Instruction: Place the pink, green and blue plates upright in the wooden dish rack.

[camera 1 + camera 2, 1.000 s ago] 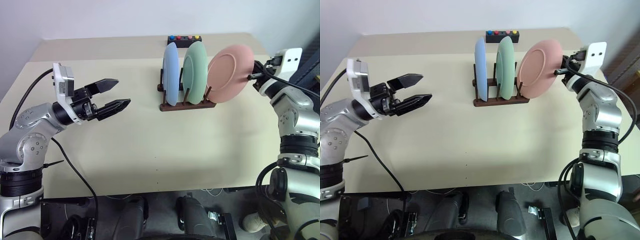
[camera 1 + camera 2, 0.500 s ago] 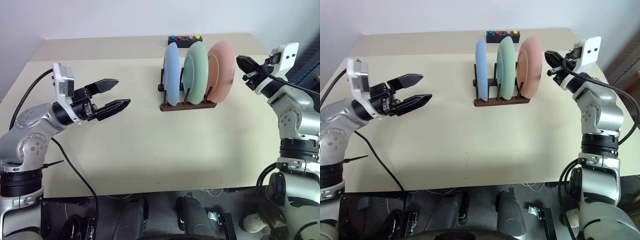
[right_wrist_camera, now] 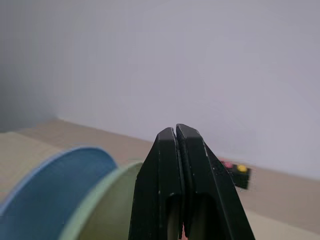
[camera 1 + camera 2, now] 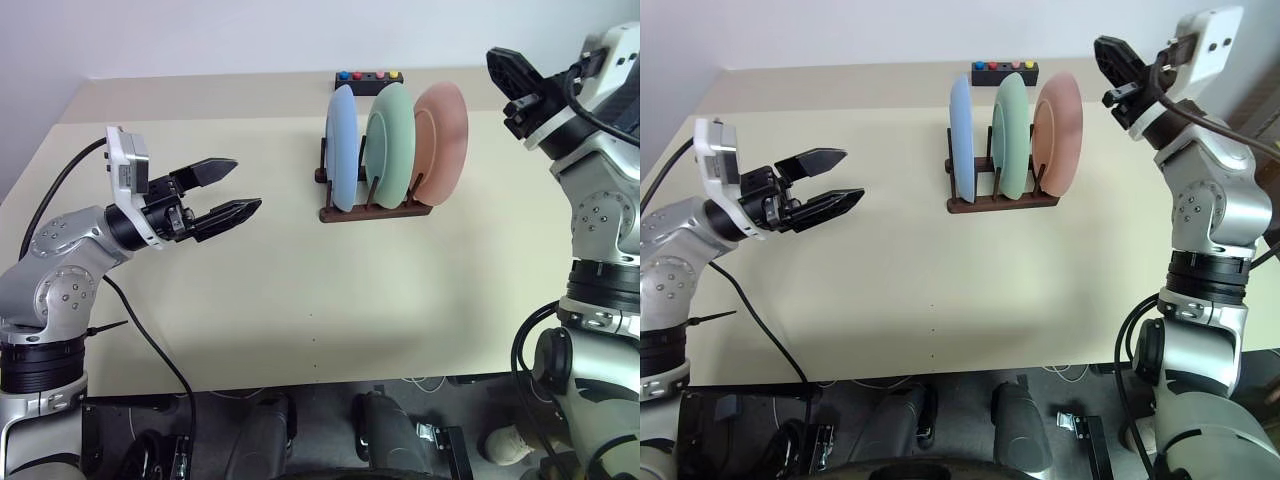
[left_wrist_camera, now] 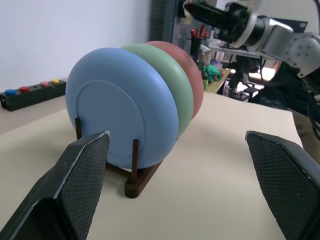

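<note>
a second ago our right gripper (image 4: 510, 72) was pushing against the rim of the round pink plate (image 4: 441, 141) and leaning it against the end of the small dark brown wooden dish rack (image 4: 375, 208); now we have moved off it, the plate stands upright on its own, and the right gripper has lifted up and away with its two black fingers pressed together on nothing. we judge that this was the last plate, so the task looks finished and all that remains for us is to draw back without brushing the rack. the rack sits toward the far side of the pale beige counter (image 4: 300, 290), just in front of a small black box with coloured buttons (image 4: 367, 78), and it holds three plates on edge between its thin pegs: the light blue plate (image 4: 341, 146) on our left end, the pale green plate (image 4: 390, 142) in the middle, the pink one on our right end. our left gripper (image 4: 228, 190) hovers over the counter well apart from the rack, fingers spread wide and holding nothing, exactly where it was.
</note>
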Available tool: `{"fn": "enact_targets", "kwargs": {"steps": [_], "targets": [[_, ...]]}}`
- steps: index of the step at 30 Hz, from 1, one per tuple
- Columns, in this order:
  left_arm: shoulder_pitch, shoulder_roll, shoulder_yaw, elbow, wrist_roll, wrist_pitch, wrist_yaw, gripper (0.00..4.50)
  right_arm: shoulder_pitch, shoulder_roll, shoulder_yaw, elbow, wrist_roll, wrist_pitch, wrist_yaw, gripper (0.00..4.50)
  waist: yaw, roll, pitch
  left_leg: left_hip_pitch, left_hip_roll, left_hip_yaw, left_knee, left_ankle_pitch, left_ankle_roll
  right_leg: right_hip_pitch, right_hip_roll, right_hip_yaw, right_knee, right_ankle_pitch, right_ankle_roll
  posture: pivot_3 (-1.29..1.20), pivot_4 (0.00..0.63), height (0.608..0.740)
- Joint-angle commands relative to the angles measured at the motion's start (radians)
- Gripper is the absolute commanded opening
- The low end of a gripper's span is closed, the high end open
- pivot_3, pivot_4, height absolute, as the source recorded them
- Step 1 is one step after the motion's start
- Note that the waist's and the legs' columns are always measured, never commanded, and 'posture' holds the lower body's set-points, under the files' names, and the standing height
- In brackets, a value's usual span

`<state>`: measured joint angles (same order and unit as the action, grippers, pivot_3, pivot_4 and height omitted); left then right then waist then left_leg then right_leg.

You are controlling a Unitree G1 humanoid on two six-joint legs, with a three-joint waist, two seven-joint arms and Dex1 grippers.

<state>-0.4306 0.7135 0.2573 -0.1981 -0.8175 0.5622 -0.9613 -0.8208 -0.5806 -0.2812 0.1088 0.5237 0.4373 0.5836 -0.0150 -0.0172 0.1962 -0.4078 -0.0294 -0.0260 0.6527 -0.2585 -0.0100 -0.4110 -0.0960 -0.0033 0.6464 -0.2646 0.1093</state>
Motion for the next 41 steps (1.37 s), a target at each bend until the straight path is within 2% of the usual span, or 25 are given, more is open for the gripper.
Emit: {"fn": "enact_targets", "kwargs": {"steps": [1,5,9,14,18,21,24,29,31,32,36,41], "targets": [[-0.019,-0.002,0.010,-0.010,-0.005,-0.009,-0.003,4.50,0.015,0.013,-0.006,-0.012,-0.005,-0.010,-0.014,0.03,0.003,0.000,0.000,0.000,0.000,0.000,0.000,0.000,0.000,0.000,0.000,0.000,0.000,0.000,0.000,0.00,0.150,0.740],[-0.009,0.008,0.021,-0.015,-0.006,-0.004,-0.006,4.50,0.025,0.033,-0.024,-0.074,0.073,0.024,0.013,0.03,0.002,0.000,0.000,0.000,0.000,0.000,0.000,0.000,0.000,0.000,0.000,0.000,0.000,0.000,0.000,0.00,0.150,0.740],[-0.014,0.012,0.019,-0.005,-0.002,-0.005,-0.014,4.50,0.077,0.006,0.034,-0.131,0.100,0.100,0.096,0.03,0.000,0.000,0.000,0.000,0.000,0.000,0.000,0.000,0.000,0.000,0.000,0.000,0.000,0.000,0.000,0.00,0.150,0.740],[-0.024,0.012,0.020,0.006,0.001,-0.009,-0.020,4.50,0.092,0.048,0.022,-0.118,0.100,0.074,0.071,0.03,0.000,0.000,0.000,0.000,0.000,0.000,0.000,0.000,0.000,0.000,0.000,0.000,0.001,0.000,0.000,0.00,0.150,0.740],[-0.033,0.047,0.031,0.019,0.015,-0.011,-0.039,4.50,0.084,0.069,-0.067,-0.165,0.253,0.108,0.110,0.03,0.001,0.000,0.000,0.000,0.000,0.000,0.000,0.000,0.000,0.000,0.000,0.000,0.000,0.000,0.000,0.00,0.150,0.740],[-0.050,0.073,0.029,0.049,0.026,-0.023,-0.063,4.50,0.137,0.030,-0.077,-0.228,0.396,0.219,0.217,0.03,0.003,0.000,0.000,0.000,0.000,0.000,0.000,0.000,0.000,0.000,0.000,0.000,0.000,0.000,0.000,0.00,0.150,0.740],[-0.083,0.083,0.014,0.089,0.043,-0.031,-0.088,4.50,0.211,-0.021,-0.072,-0.280,0.486,0.302,0.308,0.74,0.005,-0.001,0.000,0.000,0.000,-0.002,0.000,0.000,0.000,0.001,0.000,-0.002,-0.001,0.000,0.000,0.00,0.150,0.740],[-0.129,0.083,-0.017,0.144,0.083,-0.057,-0.133,4.50,0.339,-0.116,-0.034,-0.365,0.429,0.280,0.405,3.29,0.003,-0.001,0.000,0.000,0.000,-0.001,0.000,0.000,0.000,0.001,0.000,-0.001,-0.001,0.000,0.000,0.00,0.150,0.740],[-0.120,0.086,-0.023,0.165,0.100,-0.069,-0.158,4.50,0.409,-0.159,-0.063,-0.380,0.374,0.191,0.482,4.30,0.003,-0.001,0.000,0.000,0.000,-0.001,0.001,0.000,0.000,0.001,0.000,-0.002,-0.001,0.000,0.000,0.00,0.150,0.740],[-0.110,0.090,-0.025,0.170,0.109,-0.077,-0.169,4.50,0.433,-0.175,-0.086,-0.386,0.363,0.162,0.501,4.44,0.003,-0.001,0.000,0.000,0.000,-0.001,0.001,0.000,0.000,0.001,0.000,-0.002,-0.001,0.000,0.000,0.00,0.150,0.740],[-0.085,0.095,-0.020,0.186,0.139,-0.106,-0.191,4.50,0.513,-0.215,-0.138,-0.367,0.324,0.079,0.547,4.44,0.001,-0.001,0.000,0.000,0.000,-0.001,0.000,0.000,0.000,0.001,0.000,-0.001,-0.001,0.000,0.000,0.00,0.150,0.740],[-0.048,0.088,-0.045,0.211,0.219,-0.193,-0.216,4.50,0.614,-0.202,-0.186,-0.367,0.288,-0.003,0.548,4.44,0.004,-0.001,0.000,0.000,0.000,-0.001,0.001,0.000,0.000,0.002,0.000,-0.001,0.000,0.000,0.000,0.00,0.150,0.740]]}}
